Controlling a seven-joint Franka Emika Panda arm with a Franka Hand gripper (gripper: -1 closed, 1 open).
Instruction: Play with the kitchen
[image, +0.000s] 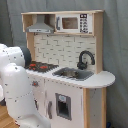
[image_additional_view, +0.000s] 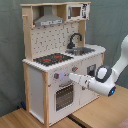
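The kitchen (image_additional_view: 37, 75) is a tall white and light-wood toy with a black-red hob (image_additional_view: 52, 59), a black faucet (image_additional_view: 75, 40) over the sink (image_additional_view: 84, 50), a grey hood (image_additional_view: 49, 20) and a small microwave (image_additional_view: 75, 11). My gripper (image_additional_view: 71, 77) reaches in from the second exterior view's right. Its tip is at the knob panel, just right of a knob (image_additional_view: 56, 76) and above the windowed oven door (image_additional_view: 64, 95). In the first exterior view the kitchen (image: 95, 80) shows its hob (image: 42, 66) and faucet (image: 85, 59), while my white arm (image: 17, 90) hides the gripper.
A grey curtain (image_additional_view: 112, 25) hangs behind the kitchen. The kitchen stands on a light wooden floor (image_additional_view: 100, 115). My elbow and wrist (image_additional_view: 106, 82) sit in front of the kitchen's left side in the first exterior view.
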